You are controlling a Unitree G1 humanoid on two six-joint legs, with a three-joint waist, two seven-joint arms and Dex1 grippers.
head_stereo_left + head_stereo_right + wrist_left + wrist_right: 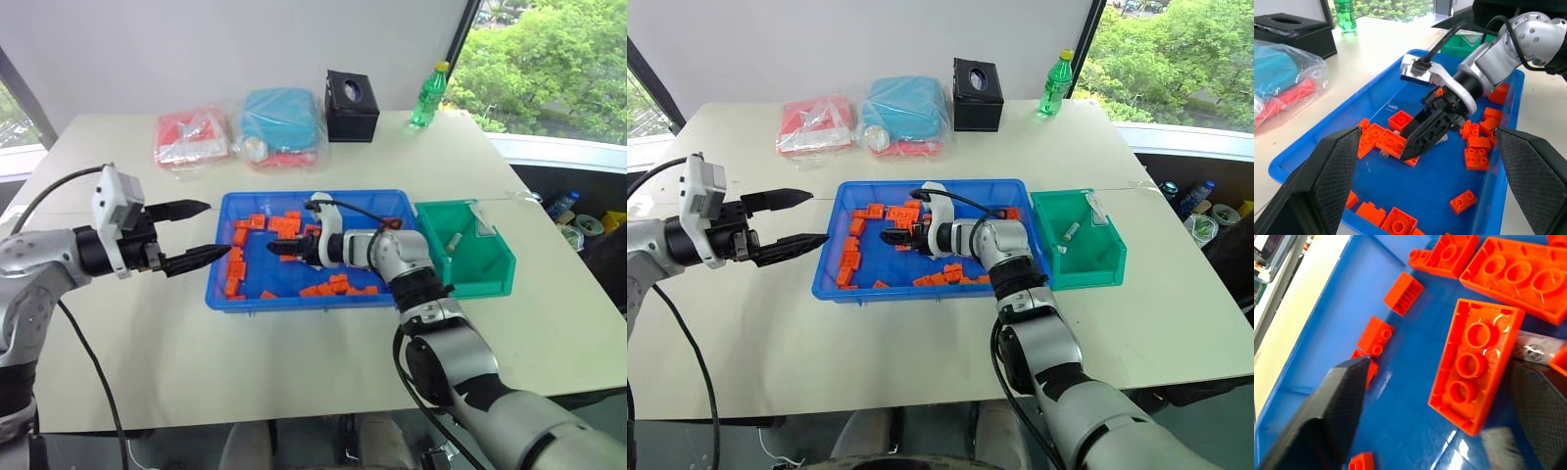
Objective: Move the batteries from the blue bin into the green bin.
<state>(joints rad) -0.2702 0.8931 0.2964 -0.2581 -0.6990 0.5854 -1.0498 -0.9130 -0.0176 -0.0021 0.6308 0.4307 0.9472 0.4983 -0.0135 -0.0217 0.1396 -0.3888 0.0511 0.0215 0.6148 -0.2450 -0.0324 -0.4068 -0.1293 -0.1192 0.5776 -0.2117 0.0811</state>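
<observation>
— Over the blue bin (220, 294), what is your right end effector (282, 251) doing?

— It hangs low inside the bin, among the orange bricks (338, 285), pointing left. Its two black fingers (1339, 404) stand apart, with a long orange brick (1474, 364) lying between them on the blue floor. I have hold of nothing with it.

— Where are the batteries?

— One battery (1537, 346), a silvery cylinder, lies half hidden just beside that long brick, by my right-hand finger. Another battery (1072, 231) lies inside the green bin (490, 279). I cannot tell whether more sit under the bricks.

— And the green bin itself?

— It stands on the bench (294, 362) just right of the blue bin, their rims nearly touching.

— Your left end effector (201, 231)?

— It hovers off the left edge of the blue bin, above the bench, pointing right toward the tray. Its fingers are spread wide and empty.

— Anything else on the bench?

— At the far side: a red pouch (191, 137) and a teal pouch (282, 122) in clear bags, a black tissue box (352, 106), and a green bottle (427, 96) to the right of the box.
</observation>
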